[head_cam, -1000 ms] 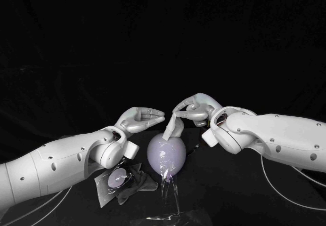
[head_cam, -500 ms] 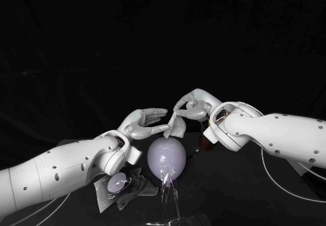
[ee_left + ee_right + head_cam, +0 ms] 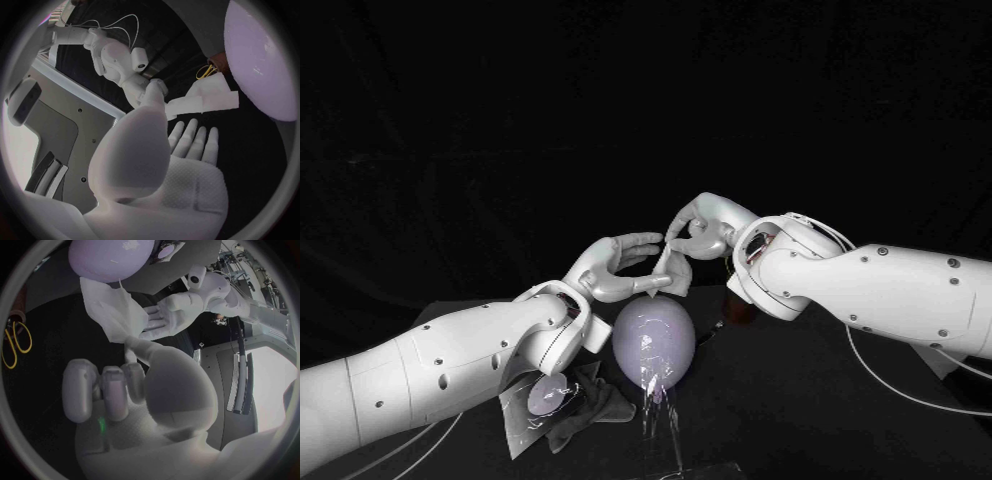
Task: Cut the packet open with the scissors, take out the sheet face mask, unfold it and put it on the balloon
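No legible text, label or number anywhere.

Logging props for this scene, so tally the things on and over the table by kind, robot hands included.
balloon: 1
sheet face mask: 1
packet: 1
scissors: 1
dark cloth: 1
brown cup: 1
hands: 2, left hand and right hand
Total: at least 8

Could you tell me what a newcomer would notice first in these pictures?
The pale balloon stands in the middle, and just above it the two hands meet. The right hand pinches a folded white mask that hangs toward the balloon's top, while the left hand, fingers spread, hovers beside it. The packet lies to the balloon's left.
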`<state>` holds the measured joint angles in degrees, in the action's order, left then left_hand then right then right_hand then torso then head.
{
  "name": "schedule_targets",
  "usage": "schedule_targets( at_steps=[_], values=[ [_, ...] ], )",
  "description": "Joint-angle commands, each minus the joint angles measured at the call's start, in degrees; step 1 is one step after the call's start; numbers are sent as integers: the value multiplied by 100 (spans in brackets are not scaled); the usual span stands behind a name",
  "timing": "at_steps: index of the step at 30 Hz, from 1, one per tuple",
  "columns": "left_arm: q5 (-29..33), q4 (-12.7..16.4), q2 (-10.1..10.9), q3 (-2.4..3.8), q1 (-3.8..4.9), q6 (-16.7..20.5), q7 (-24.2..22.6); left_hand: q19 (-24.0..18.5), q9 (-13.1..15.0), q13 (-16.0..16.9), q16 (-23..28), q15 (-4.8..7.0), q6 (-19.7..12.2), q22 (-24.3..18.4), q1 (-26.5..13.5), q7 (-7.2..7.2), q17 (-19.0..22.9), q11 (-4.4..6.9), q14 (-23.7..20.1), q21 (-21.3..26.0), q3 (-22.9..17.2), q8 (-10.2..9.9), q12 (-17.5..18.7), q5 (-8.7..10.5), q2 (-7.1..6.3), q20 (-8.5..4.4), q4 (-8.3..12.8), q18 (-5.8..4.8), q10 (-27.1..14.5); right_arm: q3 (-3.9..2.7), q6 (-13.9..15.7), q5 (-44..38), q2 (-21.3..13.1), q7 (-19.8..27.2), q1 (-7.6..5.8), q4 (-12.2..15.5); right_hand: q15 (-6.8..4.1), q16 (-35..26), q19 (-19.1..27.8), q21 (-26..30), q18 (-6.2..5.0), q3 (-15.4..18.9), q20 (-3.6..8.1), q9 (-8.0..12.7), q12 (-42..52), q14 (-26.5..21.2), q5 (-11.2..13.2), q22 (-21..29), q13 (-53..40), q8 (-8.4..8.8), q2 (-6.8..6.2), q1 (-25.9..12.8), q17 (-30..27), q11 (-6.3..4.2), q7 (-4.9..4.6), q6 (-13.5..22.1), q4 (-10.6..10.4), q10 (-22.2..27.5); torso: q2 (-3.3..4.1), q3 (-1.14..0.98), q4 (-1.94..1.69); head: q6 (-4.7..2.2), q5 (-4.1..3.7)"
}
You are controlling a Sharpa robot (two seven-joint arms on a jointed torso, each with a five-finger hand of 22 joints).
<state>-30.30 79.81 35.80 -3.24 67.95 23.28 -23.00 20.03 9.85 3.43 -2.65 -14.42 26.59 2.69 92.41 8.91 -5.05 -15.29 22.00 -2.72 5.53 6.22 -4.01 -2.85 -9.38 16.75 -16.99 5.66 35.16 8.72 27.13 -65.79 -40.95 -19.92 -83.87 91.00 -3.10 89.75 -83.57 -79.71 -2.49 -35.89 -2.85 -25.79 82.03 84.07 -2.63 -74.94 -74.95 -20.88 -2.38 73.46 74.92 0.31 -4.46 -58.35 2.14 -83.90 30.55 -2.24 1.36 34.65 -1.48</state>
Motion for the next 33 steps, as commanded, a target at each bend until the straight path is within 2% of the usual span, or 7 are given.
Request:
schedule_targets(
  at_steps=[1, 4, 7, 12, 17, 28, 33],
  values=[
    [36, -56, -76, 9, 8, 478, 393, 94, 14, 31, -43, -5, 29, 17, -58, 809, -34, -9, 155, -47, 19, -18, -78, -2, 26, 7, 2, 21, 282, -5, -174, -377, 33, -331, -8, -5, -37, 25, -193, -21, 27, -25, 5, -515, 34, 593, -16, -1126, -929, -178, 21, -21, 1508, -32, 9, -61, 3, -236, -3, 3, -5, -7, -6],
    [164, -120, -146, 9, 9, 655, 551, 182, 60, 50, -90, 9, 178, 30, -80, 810, -78, 6, 358, -76, 5, 30, -151, 1, 79, 4, 5, 5, 499, -5, -182, -392, 53, -373, -9, -3, -37, 25, -193, -21, 27, -25, 5, -515, 34, 593, -16, -1126, -929, -178, 21, -21, 1508, -32, 9, -61, 3, -236, -3, 5, -4, -12, -5],
    [262, -171, -208, 10, 11, 790, 683, 471, 194, 65, -237, 64, 608, 77, -96, 810, -199, 44, 908, -172, -38, 178, -271, -3, 207, 7, 20, -15, 699, -5, -186, -398, 68, -401, -9, 1, -37, 25, -194, -23, 28, -31, 5, -517, 37, 593, -15, -1127, -932, -180, 20, -22, 1508, -33, 10, -62, 7, -238, -2, 6, -6, -10, -1],
    [292, -220, -304, 10, 16, 944, 908, 661, 366, 58, -438, 114, 1149, 99, -79, 797, -338, 75, 1533, -243, -44, 398, -392, 5, 277, 2, 30, -80, 853, -5, -179, -402, 97, -438, -9, 6, -37, 25, -194, -23, 28, -31, 5, -517, 37, 593, -15, -1127, -932, -180, 20, -22, 1508, -33, 10, -62, 7, -238, 1, 6, -11, -5, 3],
    [144, -240, -382, 11, 22, 920, 1101, 677, 401, 55, -462, 120, 1256, 99, -86, 793, -348, 81, 1580, -249, -28, 449, -413, 3, 256, 1, 27, -92, 875, -5, -163, -403, 130, -463, -9, -6, -39, 25, -197, -29, 29, -38, 6, -520, 40, 593, -15, -1129, -934, -183, 18, -24, 1508, -34, 11, -63, 12, -240, 3, 4, -3, 2, 11],
    [-157, -159, -464, 11, 22, 653, 1150, 363, 387, 28, -337, 71, 1173, 26, -233, 793, -225, 58, 1027, -148, 140, 544, -417, -6, -134, -8, -6, -161, 768, -4, -177, -405, 258, -511, -9, -153, -39, 25, -197, -29, 29, -38, 6, -520, 40, 593, -15, -1129, -934, -183, 18, -24, 1508, -34, 11, -63, 12, -240, 5, 5, -2, 7, -2],
    [-199, -125, -467, 11, 21, 646, 1126, 264, 380, 25, -299, 52, 1105, 9, -244, 795, -193, 44, 883, -115, 189, 552, -400, -10, -213, -7, -10, -154, 696, -4, -197, -404, 312, -527, -9, -206, -39, 25, -197, -29, 29, -38, 6, -520, 40, 593, -15, -1129, -934, -183, 18, -24, 1508, -34, 11, -63, 12, -240, 4, 5, -4, 9, -6]
  ],
)
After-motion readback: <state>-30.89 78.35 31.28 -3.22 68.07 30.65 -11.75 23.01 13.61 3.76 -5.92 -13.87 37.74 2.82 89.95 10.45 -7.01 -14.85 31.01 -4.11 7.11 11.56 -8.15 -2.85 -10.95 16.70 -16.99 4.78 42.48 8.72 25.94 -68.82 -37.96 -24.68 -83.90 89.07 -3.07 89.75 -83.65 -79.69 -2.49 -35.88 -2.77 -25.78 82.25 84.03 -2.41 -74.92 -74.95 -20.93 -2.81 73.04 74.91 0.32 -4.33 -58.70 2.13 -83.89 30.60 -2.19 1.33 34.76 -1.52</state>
